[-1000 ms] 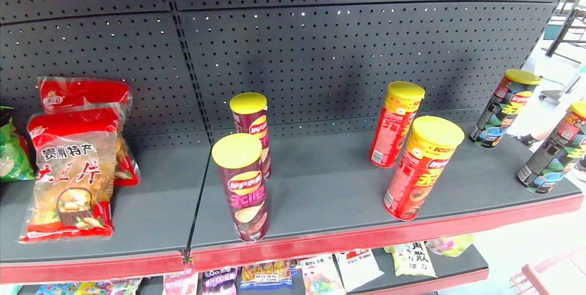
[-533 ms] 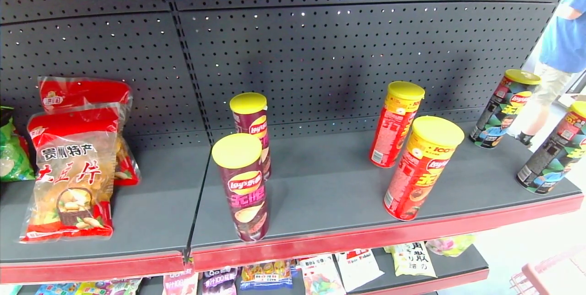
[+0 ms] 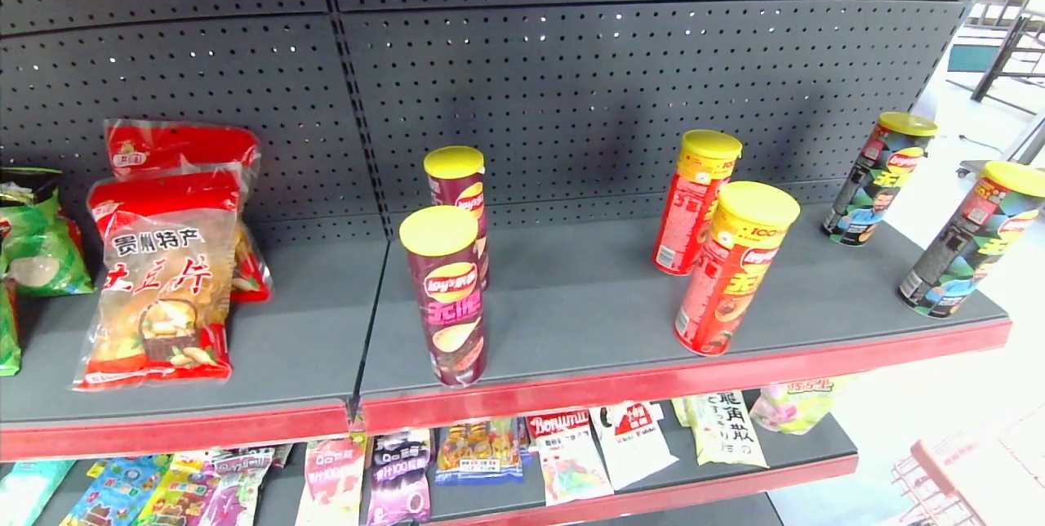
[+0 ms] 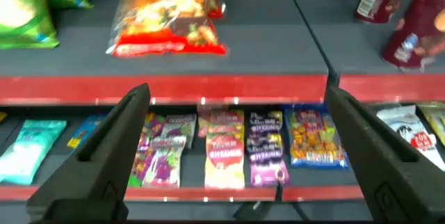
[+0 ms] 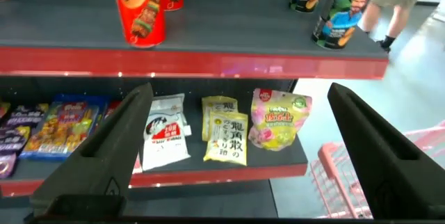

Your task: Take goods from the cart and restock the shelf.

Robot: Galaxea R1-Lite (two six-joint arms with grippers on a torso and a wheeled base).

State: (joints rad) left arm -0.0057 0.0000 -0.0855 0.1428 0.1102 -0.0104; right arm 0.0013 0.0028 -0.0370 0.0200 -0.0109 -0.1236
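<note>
Status: shelf (image 3: 571, 305) is part-stocked. Three pairs of cans stand upright on it, each pair front and back: purple cans (image 3: 447, 297) mid-left, red cans (image 3: 735, 265) mid-right, dark cans (image 3: 967, 240) at the right end. There are wide bare gaps between the pairs, so lots of room to fill. Red bags (image 3: 163, 281) stand on the left section, green bag (image 3: 41, 248) at the far left edge. Lower shelf (image 3: 808, 448) carries sachets (image 3: 563, 452) along its front.

Cart (image 3: 971, 469): just a corner of pink wire frame, low on the right, well apart from the cans. Its contents are hidden, so I can't tell how much stock is left. My read: the restock is nowhere near done and this is a gap between picks, with nothing in transit.

Pose: both grippers sit low in front of the racking, below the can shelf, pointed roughly level at the lower shelf.
- Left gripper (image 4: 236, 161): fingers wide apart, nothing between them, facing the sachets under the red bags.
- Right gripper (image 5: 240, 161): fingers wide apart too, empty, facing the sachets under the red cans, with the cart frame near it.

Next move, as I judge it: take the right arm to the cart since it's nearer, grab a can, and set it in one of the gaps. Risk: the cans are tall and narrow, so a nudge could tip them.
</note>
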